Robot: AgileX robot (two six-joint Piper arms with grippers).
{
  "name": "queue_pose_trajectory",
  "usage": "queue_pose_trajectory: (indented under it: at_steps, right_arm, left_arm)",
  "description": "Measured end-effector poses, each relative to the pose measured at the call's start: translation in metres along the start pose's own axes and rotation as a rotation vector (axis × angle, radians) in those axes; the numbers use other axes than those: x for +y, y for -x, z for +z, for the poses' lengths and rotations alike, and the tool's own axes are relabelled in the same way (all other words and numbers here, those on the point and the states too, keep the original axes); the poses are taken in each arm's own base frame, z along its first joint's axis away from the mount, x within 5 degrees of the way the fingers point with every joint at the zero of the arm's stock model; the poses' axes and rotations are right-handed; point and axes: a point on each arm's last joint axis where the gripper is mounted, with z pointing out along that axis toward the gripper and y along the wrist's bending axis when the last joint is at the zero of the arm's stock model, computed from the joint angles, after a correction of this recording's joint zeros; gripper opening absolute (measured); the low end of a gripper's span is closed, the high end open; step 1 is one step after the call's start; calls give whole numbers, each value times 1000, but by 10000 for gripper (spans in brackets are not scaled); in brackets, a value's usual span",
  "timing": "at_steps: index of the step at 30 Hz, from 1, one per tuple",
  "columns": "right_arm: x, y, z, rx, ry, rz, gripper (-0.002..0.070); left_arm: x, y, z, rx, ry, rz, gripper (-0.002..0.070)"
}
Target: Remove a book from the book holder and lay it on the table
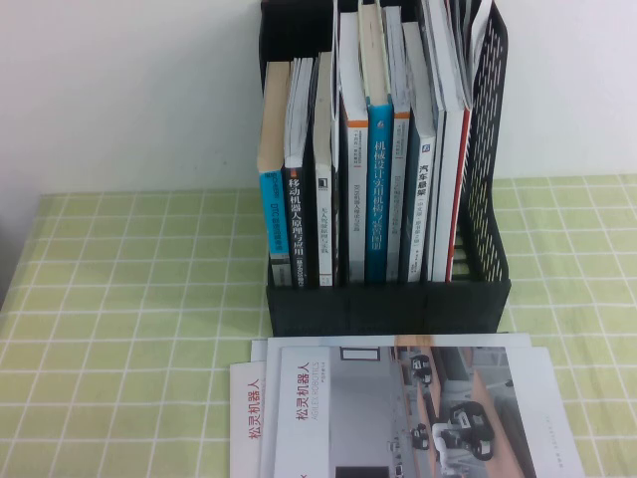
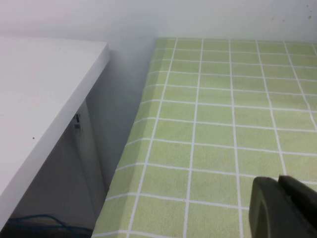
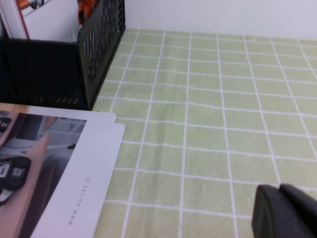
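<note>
The black mesh book holder (image 1: 488,199) stands upright at the back middle of the green checked table (image 1: 129,299). The book (image 1: 461,199), thin with a red edge, stands in the rightmost compartment beside several thicker books. In the right wrist view its white cover (image 3: 49,20) shows behind the holder's mesh wall (image 3: 99,39). Neither gripper shows in the high view. My left gripper (image 2: 278,179) is shut and empty over bare cloth near the table's left edge. My right gripper (image 3: 280,188) is shut and empty over bare cloth to the right of the holder.
A grey-covered brochure with robot photos (image 1: 418,408) lies on a stack of other brochures in front of the holder, also in the right wrist view (image 3: 54,173). A white desk (image 2: 39,99) stands beyond the table's left edge. A white wall is behind.
</note>
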Motion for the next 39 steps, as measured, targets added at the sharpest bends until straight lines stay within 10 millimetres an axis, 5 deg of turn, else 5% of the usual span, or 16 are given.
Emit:
queue_pose_trajectory:
  at_steps: [28, 34, 39]
  right_arm:
    - [0, 1, 0, -16, 5, 10, -2]
    - [1, 25, -3, -285, 16, 21, -2]
    - [1, 49, -14, -571, 23, 24, -2]
  left_arm:
    - [0, 1, 0, -6, -2, -3, -3]
    - [-2, 6, 0, -72, -18, -5, -3]
    - [-7, 29, -5, -347, -80, -3, -3]
